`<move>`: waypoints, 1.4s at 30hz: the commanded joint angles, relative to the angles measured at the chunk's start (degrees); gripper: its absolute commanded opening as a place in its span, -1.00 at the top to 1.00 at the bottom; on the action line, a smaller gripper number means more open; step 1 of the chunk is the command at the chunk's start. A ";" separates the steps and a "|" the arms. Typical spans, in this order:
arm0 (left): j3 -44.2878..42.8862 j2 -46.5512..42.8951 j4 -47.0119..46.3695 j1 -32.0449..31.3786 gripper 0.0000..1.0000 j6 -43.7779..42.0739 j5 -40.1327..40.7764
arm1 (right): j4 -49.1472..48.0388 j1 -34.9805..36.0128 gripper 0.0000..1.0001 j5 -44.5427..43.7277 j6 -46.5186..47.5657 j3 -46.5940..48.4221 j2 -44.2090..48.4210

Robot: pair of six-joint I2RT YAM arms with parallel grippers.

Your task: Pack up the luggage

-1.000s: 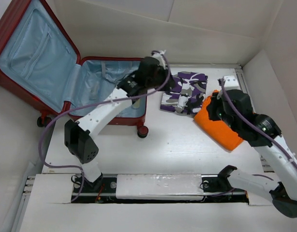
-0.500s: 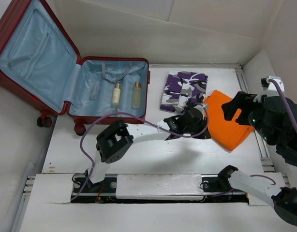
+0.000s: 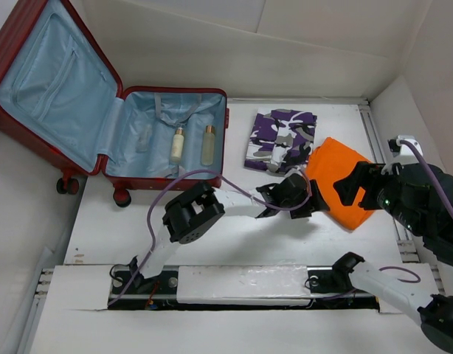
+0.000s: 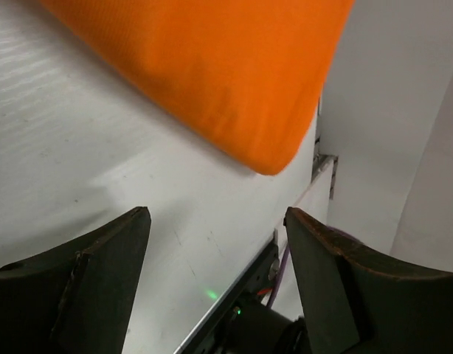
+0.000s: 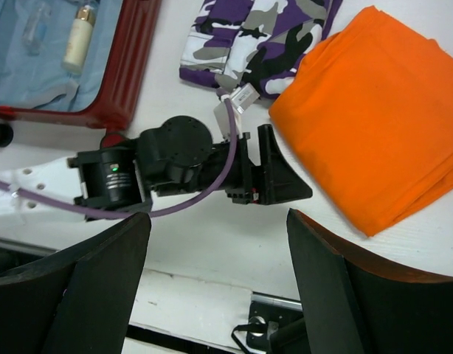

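The left pincer (image 4: 215, 215) gapes empty at the orange cloth's (image 3: 333, 162) edge, and the right pincer (image 5: 218, 218) hangs wide open, holding nothing.

You're looking at a white table (image 3: 249, 228) carrying three things. A dark red suitcase (image 3: 156, 158) is lying open at the far left corner, its wheels facing the near side and its lid leaning up and out past the left edge. A folded purple camouflage garment (image 3: 282, 136) is lying flat near its right side. A folded orange cloth (image 3: 333, 166) is sitting just beside the garment's near right corner, reaching toward the right edge.
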State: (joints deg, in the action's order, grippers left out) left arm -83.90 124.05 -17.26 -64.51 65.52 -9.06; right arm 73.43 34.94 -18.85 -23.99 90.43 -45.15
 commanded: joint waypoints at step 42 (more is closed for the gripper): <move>14.89 -8.64 16.30 -1.23 -0.02 0.31 10.91 | -17.53 -0.22 -0.54 18.32 6.06 -10.63 2.44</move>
State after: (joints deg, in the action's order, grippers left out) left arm -74.39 117.64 -5.08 -65.01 70.26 1.08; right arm 60.53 34.94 -1.85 -18.76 80.03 -42.15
